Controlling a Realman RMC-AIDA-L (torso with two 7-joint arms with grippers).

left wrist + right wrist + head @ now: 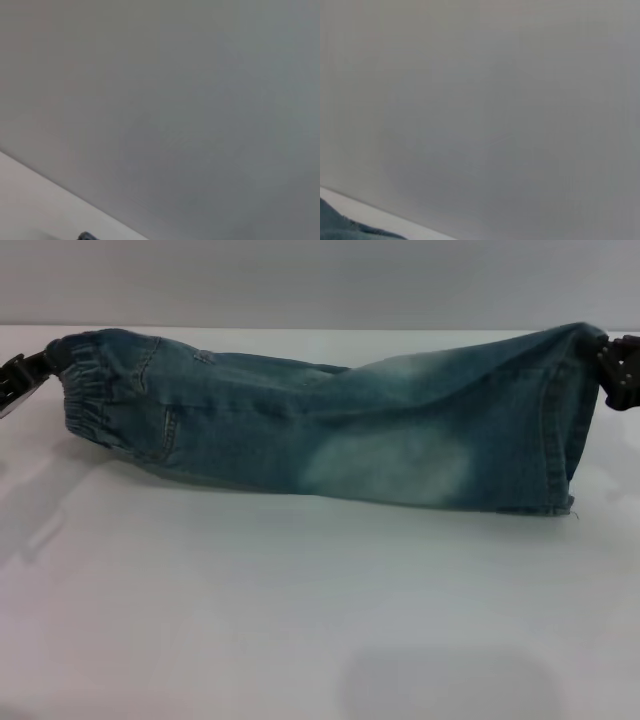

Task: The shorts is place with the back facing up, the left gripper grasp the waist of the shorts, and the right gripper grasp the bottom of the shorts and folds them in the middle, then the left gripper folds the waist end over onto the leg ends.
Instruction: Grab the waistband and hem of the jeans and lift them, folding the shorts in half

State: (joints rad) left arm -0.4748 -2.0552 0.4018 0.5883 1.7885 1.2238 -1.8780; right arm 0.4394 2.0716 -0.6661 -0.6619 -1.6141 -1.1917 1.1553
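As the head view showed it, the shorts [330,420] hung stretched between the two arms above the white table [300,620], long axis running left to right. The left gripper [30,375] pinched the elastic waist [90,390] and the right gripper [615,370] pinched the leg ends [565,420], each closed on denim. The garment looked already doubled lengthwise, so the waist would travel rightward, toward the leg ends. The left wrist view showed mostly blank wall. The right wrist view caught a corner of denim [340,227]; nothing stood in the way.
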